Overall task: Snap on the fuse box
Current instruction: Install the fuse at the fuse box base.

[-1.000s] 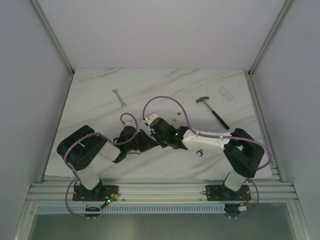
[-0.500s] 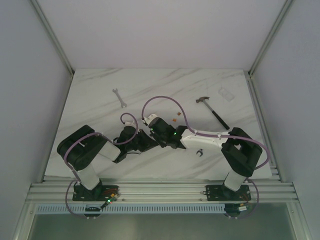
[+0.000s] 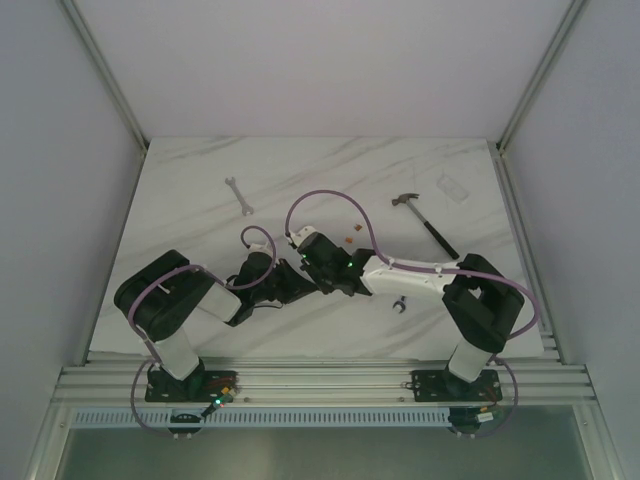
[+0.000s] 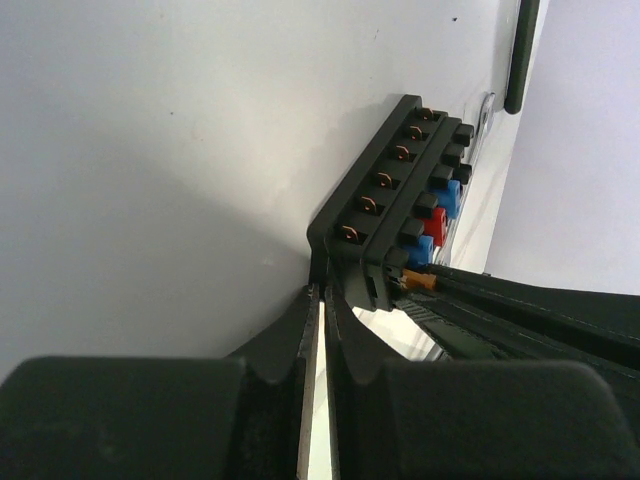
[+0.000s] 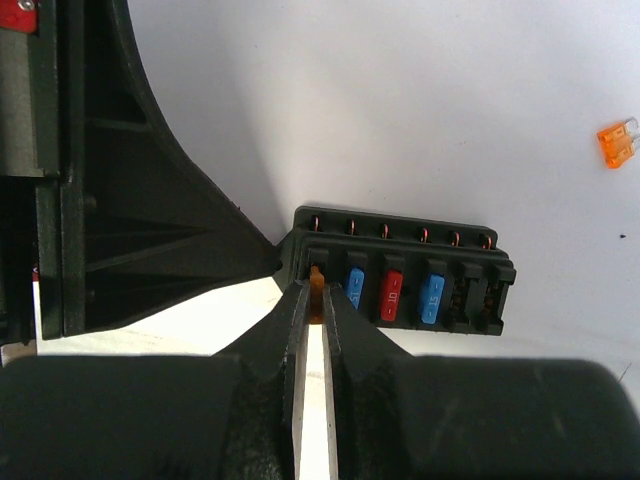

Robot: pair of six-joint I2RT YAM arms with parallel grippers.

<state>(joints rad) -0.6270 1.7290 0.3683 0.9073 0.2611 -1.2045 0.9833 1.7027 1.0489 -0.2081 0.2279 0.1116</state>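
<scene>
- fuse box [image 5: 420, 250] lies flat on the table [image 3: 330, 165], mid-table towards the near side, between the two gripper tips; in the top view the wrists cover it
- left gripper [image 4: 322, 290]: jaws almost together, only a thin slit, pinching the thin lip at the box's short end
- right gripper [image 5: 318, 298]: jaws nearly closed, nipping an orange fuse [image 5: 318, 275] that sits in the end slot next to the left gripper's tips
- the two arms cross tip to tip, so there is little free room at that end of the box; its other end and far long side are bare
- box: matte black moulded plastic, rectangular, a row of copper terminals along one long edge; slots hold orange, blue, red, blue, then two empty
- loose orange fuse [image 5: 617, 143] translucent, well apart from the box
- table: smooth white marble pattern with grey veins, walls close on three sides, ribbed metal rail [image 3: 320, 385] along the near edge
- wrench [image 3: 237, 195] thin metal, far left; hammer [image 3: 425, 220] with black handle and clear plastic piece [image 3: 453, 188] far right, all well clear of the grippers
</scene>
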